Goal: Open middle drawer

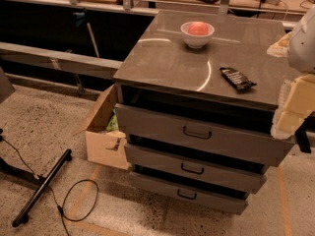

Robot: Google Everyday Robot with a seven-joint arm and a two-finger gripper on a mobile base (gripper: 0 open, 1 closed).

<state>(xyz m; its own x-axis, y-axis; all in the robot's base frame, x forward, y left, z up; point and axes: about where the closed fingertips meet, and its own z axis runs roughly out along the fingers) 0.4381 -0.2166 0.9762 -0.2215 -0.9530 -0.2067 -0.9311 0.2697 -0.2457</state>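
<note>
On the speckled floor lie a looped cable [78, 200] and a black bar [42, 188]. The grey cabinet [167, 58] shows three drawers: the bottom drawer [216, 199], above it the middle drawer [226, 173] with its small dark handle [192, 169], then the top drawer [157, 129]. A cardboard box [103, 146] stands against the cabinet's left side. The gripper [294, 104] is at the right edge, beside the cabinet's front corner; whether the claw is apart or together I can't make out. On top lie a dark packet [237, 78] and, farther back, a white bowl [197, 39] holding a pink fruit [198, 28].
</note>
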